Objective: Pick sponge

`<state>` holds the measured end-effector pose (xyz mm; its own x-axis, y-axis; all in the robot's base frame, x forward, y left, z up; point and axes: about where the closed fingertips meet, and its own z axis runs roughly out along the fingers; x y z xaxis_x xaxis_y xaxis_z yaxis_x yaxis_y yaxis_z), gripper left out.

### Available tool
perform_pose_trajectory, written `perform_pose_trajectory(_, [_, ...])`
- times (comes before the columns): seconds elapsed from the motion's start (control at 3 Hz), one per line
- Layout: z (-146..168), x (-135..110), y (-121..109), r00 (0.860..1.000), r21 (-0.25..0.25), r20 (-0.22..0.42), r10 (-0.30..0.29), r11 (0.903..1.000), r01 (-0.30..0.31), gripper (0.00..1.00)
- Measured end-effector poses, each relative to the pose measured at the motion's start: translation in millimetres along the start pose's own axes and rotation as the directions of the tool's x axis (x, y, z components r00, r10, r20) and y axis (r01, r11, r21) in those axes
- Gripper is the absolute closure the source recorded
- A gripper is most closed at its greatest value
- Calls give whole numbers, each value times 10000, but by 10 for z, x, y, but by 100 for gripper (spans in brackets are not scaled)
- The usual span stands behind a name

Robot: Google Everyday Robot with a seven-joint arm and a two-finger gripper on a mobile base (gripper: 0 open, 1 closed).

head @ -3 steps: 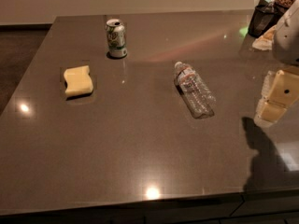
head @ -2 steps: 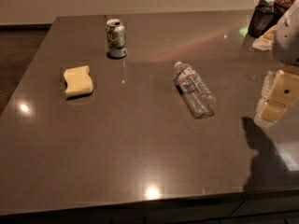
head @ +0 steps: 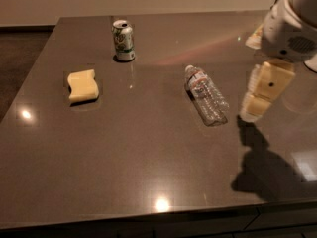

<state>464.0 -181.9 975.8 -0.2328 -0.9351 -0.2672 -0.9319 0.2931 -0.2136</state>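
The sponge (head: 83, 86), a pale yellow block with wavy sides, lies flat on the dark table (head: 148, 167) at the left. My gripper (head: 253, 111), cream-yellow with a dark dot, hangs from the white arm (head: 290, 29) at the right, above the table. It is far to the right of the sponge, just past the clear bottle, and holds nothing that I can see.
A green and white soda can (head: 123, 40) stands upright behind and to the right of the sponge. A clear plastic bottle (head: 206, 94) lies on its side between sponge and gripper. Some packets (head: 255, 36) sit at the far right edge, behind the arm.
The arm and gripper have moved left, closer to the bottle. Sponge, can and bottle have not moved.
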Motion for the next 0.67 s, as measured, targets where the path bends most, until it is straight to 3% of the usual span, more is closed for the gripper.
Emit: perform_pose_trajectory(0.67, [504,-793,-261,9990,-193,409,180,9997,-172,0])
